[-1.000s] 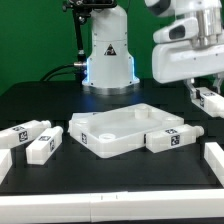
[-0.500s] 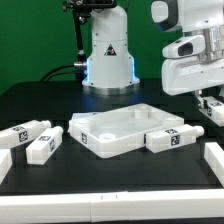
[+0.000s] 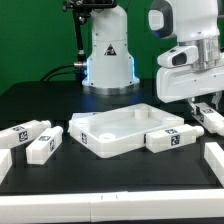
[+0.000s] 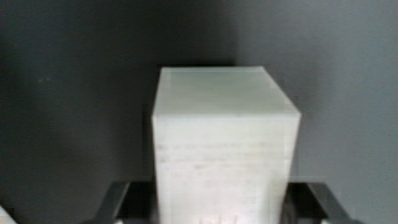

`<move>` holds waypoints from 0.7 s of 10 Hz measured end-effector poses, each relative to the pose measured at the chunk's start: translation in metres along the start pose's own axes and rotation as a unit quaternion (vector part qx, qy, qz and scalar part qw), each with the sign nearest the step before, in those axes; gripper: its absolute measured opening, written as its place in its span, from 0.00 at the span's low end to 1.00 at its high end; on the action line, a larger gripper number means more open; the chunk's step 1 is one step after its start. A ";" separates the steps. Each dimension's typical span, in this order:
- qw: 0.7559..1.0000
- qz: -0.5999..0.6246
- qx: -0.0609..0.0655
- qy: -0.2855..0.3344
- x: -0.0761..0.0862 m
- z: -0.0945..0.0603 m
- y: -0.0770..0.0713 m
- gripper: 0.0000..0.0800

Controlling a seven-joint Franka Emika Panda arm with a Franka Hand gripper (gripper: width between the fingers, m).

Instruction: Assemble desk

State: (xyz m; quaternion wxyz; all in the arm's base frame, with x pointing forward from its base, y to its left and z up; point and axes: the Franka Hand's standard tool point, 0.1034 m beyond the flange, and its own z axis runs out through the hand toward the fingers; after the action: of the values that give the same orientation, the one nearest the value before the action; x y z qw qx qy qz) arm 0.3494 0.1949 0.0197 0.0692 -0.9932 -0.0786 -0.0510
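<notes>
**Desk build: one leg in the gripper, top waiting**

Got the big white two-finger gripper (image 3: 204,104) clamped on a chunky white plastic square-section leg (image 4: 221,120), dark fingers (image 4: 125,200) pressed on two opposite flat faces near one end. Hanging low over the matte black table top (image 3: 120,190) at the exterior view's right, just past the wide white rimmed plastic desk top (image 3: 118,126) lying flat mid-table. No telling about contact with the table from here.

Spotted another white tagged leg (image 3: 172,139) lying against the desk top's near corner on that same side, plus two more white legs (image 3: 25,132) close together at the exterior view's left.

Guessing light, stiff, smooth plastic: no flex, but prone to twisting between the pads. Best gripped square across the flat faces, clear of the tags.

Plenty of bare black surface between the parts. Beyond that, just the white robot base (image 3: 108,55) and a green backdrop (image 3: 30,40).
</notes>
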 end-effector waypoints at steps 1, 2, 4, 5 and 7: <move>1.000 -0.005 0.000 -0.001 0.000 0.000 0.001 0.36; 1.000 -0.007 -0.001 -0.001 -0.001 0.001 0.002 0.36; 1.000 -0.008 0.000 0.002 0.000 0.002 0.002 0.36; 1.000 -0.009 0.000 0.002 0.000 0.002 0.002 0.43; 1.000 -0.017 -0.001 0.001 0.000 0.001 0.003 0.60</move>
State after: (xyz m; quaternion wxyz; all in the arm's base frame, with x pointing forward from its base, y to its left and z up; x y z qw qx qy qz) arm 0.3501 0.1925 0.0187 0.0678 -0.9917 -0.0955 -0.0535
